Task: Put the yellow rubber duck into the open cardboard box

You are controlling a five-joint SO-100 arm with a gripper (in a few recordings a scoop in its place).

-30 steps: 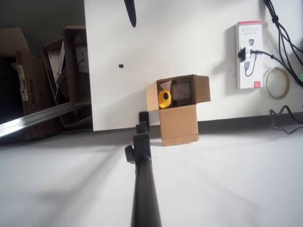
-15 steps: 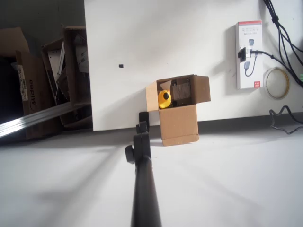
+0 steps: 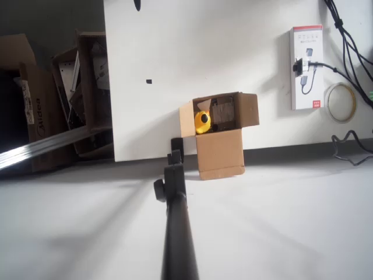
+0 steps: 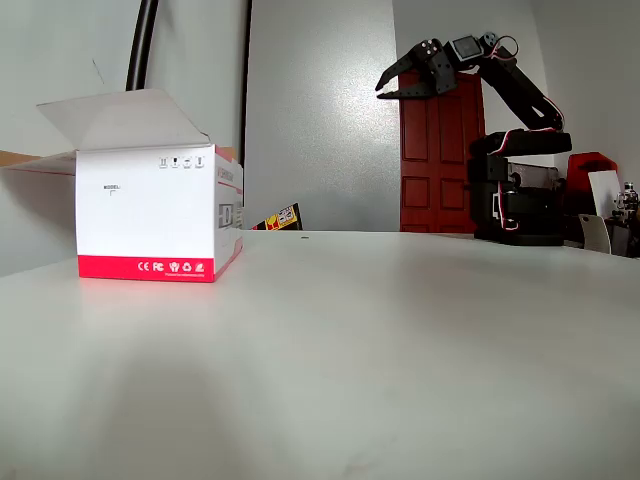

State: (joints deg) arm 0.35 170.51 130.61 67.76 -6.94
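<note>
Seen from above, nearest: a dark pole point(image 3: 176, 233) reaching from the bottom edge up across a smooth white surface point(image 3: 280, 233), ending in a clamp-like head just left of the open cardboard box point(image 3: 220, 153). Behind the pole, a dark gap at the bench's near edge, then the white bench top beyond it. At that edge, standing upright with flaps spread, the small light-brown box; inside it, against the left wall, the yellow rubber duck point(image 3: 201, 121), bright against brown contents. Further back on the bench, a tiny dark mark point(image 3: 149, 81). Off to the right, a flat white-and-red package point(image 3: 307, 67), a roll of tape point(image 3: 341, 102) just beside it, and black cables point(image 3: 349, 41) trailing along the edge. Off the bench at the left, in shadow, larger dark cardboard boxes point(image 3: 58, 99) full of clutter, with a metal rail point(image 3: 46, 147) slanting across them. Seen from bench level in the fixed view: bare white surface in front, the small open cardboard box, white and red outside, with its lid flap raised at the left, and far off at the right a black robot arm point(image 4: 520, 150) raised high. End effector point(image 4: 382, 91) pointing left in mid-air, well above the bench, nothing visible in it; fingertips close together, but cannot tell whether fully closed. Behind, a dark red door point(image 4: 440, 170), grey wall panels and a black pipe point(image 4: 145, 45).
</note>
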